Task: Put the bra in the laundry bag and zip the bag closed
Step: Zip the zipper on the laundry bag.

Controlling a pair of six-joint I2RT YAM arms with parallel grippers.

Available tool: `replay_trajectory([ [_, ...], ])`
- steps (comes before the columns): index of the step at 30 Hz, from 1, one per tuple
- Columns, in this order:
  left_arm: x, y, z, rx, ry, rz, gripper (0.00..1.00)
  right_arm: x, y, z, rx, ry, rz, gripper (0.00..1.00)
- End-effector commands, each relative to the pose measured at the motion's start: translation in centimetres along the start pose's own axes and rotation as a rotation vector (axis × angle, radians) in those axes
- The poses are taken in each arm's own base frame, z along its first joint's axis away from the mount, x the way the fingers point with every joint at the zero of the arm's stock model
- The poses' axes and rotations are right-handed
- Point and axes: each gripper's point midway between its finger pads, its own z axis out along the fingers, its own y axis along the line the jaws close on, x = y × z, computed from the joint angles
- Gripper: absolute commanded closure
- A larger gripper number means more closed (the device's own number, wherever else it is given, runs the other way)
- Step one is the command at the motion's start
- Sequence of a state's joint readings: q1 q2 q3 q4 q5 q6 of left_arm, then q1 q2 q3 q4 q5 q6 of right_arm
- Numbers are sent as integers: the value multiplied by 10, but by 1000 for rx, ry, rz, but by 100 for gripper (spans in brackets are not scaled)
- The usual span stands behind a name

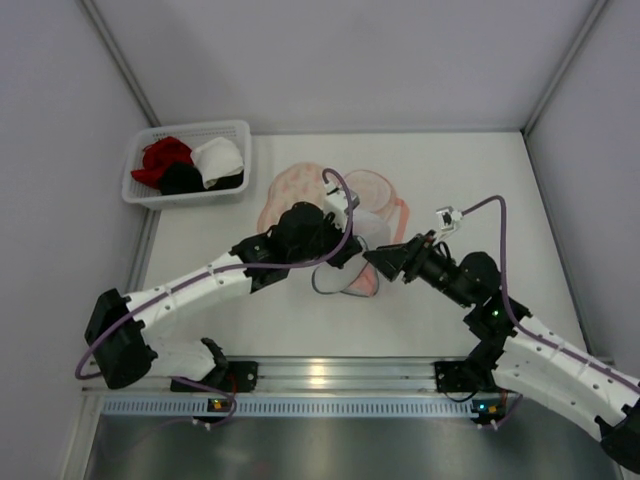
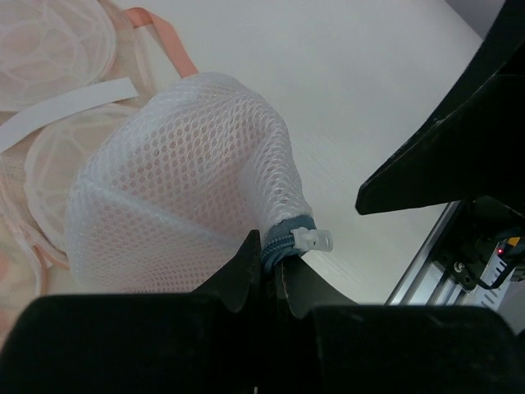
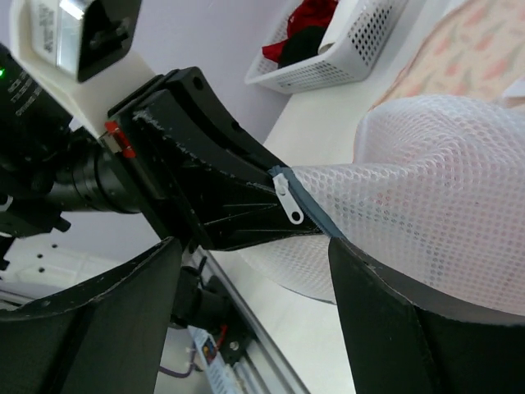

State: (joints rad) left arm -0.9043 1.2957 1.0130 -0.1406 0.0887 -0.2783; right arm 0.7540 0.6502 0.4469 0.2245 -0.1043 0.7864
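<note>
Slippage looks likely: left gripper (image 2: 267, 267) jaws clench only the zip end of the laundry bag (image 2: 172, 180). Right gripper (image 3: 253, 246) gapes near the tiny zip pull (image 3: 289, 199), mid-frame, and any tug may free the mesh.

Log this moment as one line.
left end effector: shut on laundry bag zip end | right end effector: open, facing zip pull

White table (image 1: 450, 170) between pale grey walls (image 1: 350, 60), aluminium rail (image 1: 330, 375) along near edge.
</note>
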Motion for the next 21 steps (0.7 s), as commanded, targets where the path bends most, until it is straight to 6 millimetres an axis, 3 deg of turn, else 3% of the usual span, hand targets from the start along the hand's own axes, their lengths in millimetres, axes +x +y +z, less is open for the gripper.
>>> replay_trajectory([
  [1, -21, -17, -8, 56, -96, -9, 100, -13, 18, 7, -109, -79, 190, 27],
  [4, -18, -19, -10, 61, -100, -3, 100, -7, 13, 13, -101, -67, 242, 28],
  [13, -21, -23, -17, 92, -147, -2, 100, -23, 20, 11, -117, -125, 262, 39],
  [16, -20, -23, -14, 91, -140, 0, 100, -18, 22, 15, -122, -92, 271, 43],
  [21, -24, -23, -14, 91, -157, 10, 100, -6, 12, 19, -72, -42, 288, 41],
])
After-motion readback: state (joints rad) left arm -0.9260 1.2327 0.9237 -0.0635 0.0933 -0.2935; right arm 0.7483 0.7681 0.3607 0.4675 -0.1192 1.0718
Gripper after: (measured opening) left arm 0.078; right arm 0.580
